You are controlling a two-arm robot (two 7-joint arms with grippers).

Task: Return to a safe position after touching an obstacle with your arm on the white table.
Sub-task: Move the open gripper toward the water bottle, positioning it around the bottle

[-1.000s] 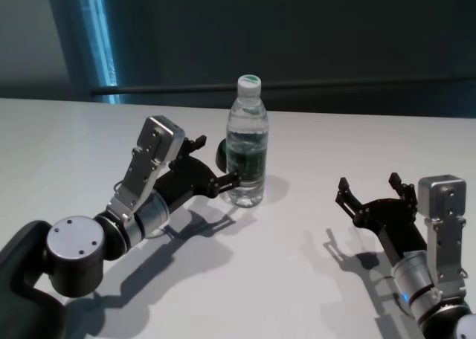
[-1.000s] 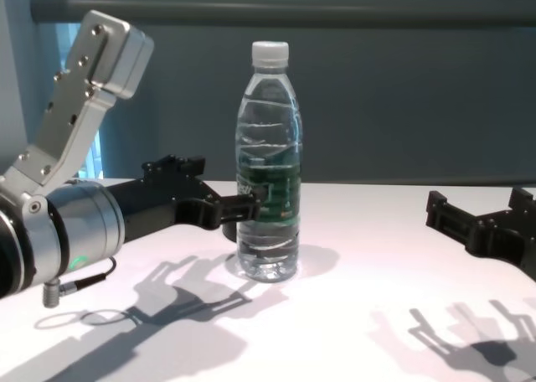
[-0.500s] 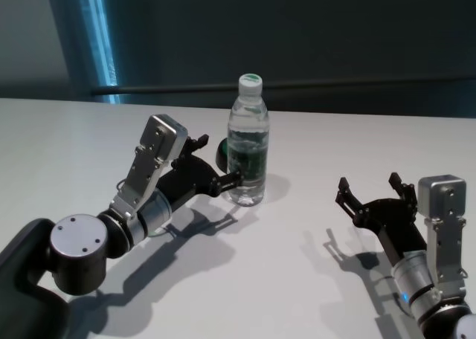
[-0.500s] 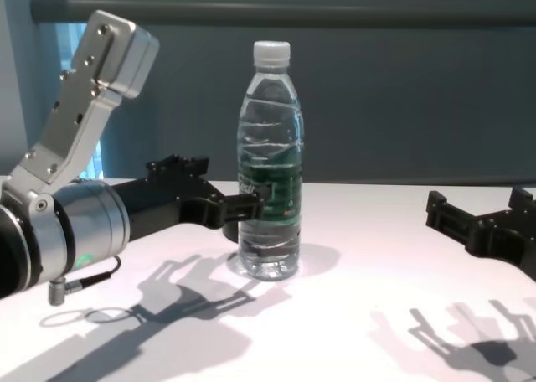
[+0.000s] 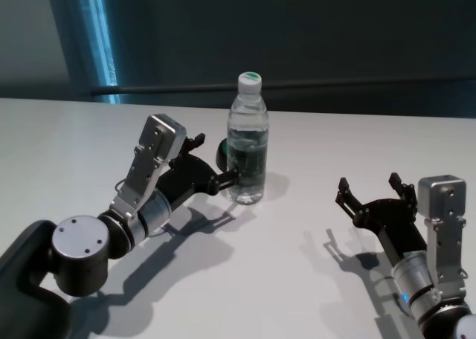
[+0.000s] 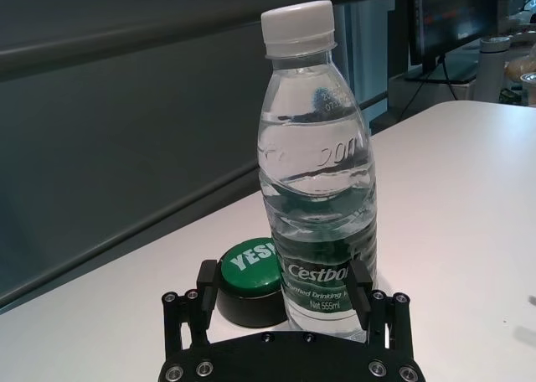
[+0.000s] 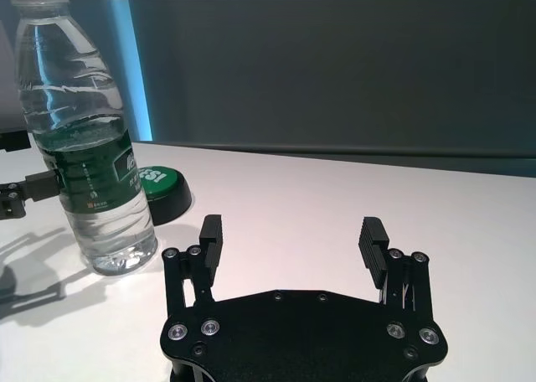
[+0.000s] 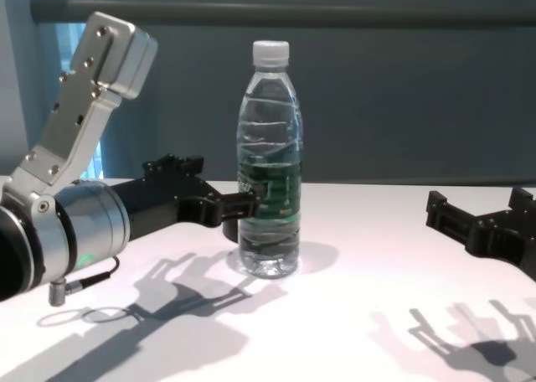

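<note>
Your left gripper [image 5: 210,163] sits spread apart at the water bottle [image 5: 246,140], one fingertip [image 8: 251,203] right against its green label; you can't confirm true contact. The bottle stands upright toward the far middle of the white table [image 5: 297,279], with bare surface open all round the near side. A green-topped black button [image 6: 251,281] sits just behind the bottle, mostly hidden from your head view. Your right gripper [image 5: 370,191] rests low, well apart, fingers spread on nothing.
</note>
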